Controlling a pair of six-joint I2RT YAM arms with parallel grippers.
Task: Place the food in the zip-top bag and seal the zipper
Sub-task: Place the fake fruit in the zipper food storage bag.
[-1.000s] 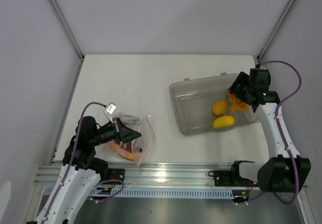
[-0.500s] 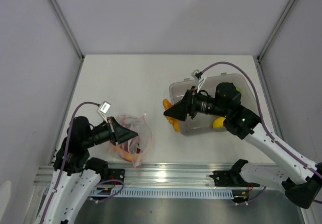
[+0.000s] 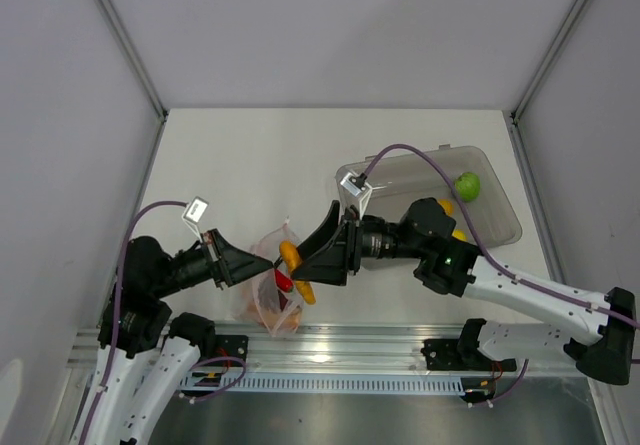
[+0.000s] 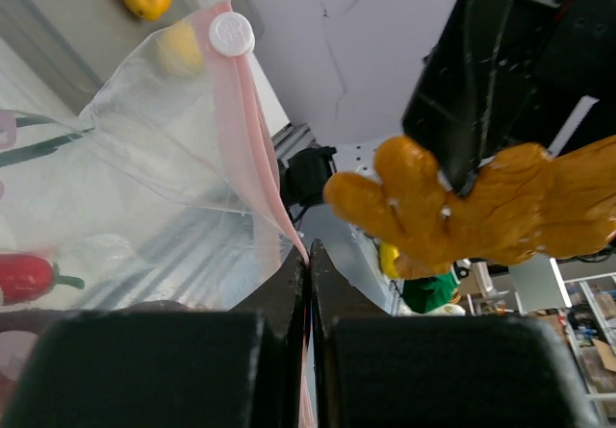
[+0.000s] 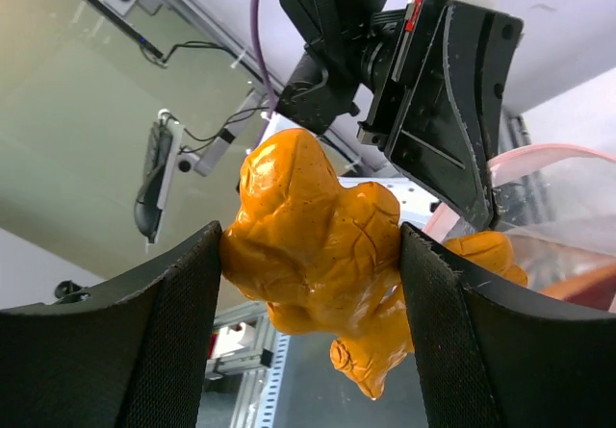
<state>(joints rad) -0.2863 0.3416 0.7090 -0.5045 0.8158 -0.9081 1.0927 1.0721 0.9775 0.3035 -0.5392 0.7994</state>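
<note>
The clear zip-top bag (image 3: 268, 303) lies at the front left, and a red chili (image 3: 283, 282) shows inside it. My left gripper (image 3: 268, 265) is shut on the bag's pinkish-red zipper strip (image 4: 245, 149) and holds the mouth up. In the left wrist view the gripper (image 4: 309, 250) pinches the strip, and the chili (image 4: 29, 276) shows through the plastic. My right gripper (image 3: 305, 265) is shut on a knobbly orange piece (image 3: 291, 255) right at the bag's mouth. It fills the right wrist view (image 5: 313, 236) between the jaws of that gripper (image 5: 310, 238).
A grey translucent bin (image 3: 400, 170) stands at the right, holding a green round fruit (image 3: 467, 186) and a yellow-orange fruit (image 3: 446, 207) partly hidden by my right arm. The aluminium rail (image 3: 330, 345) runs along the near edge.
My right arm has swung left from the bin to the bag's mouth, carrying the orange piece. My left gripper has lifted the bag's edge.
</note>
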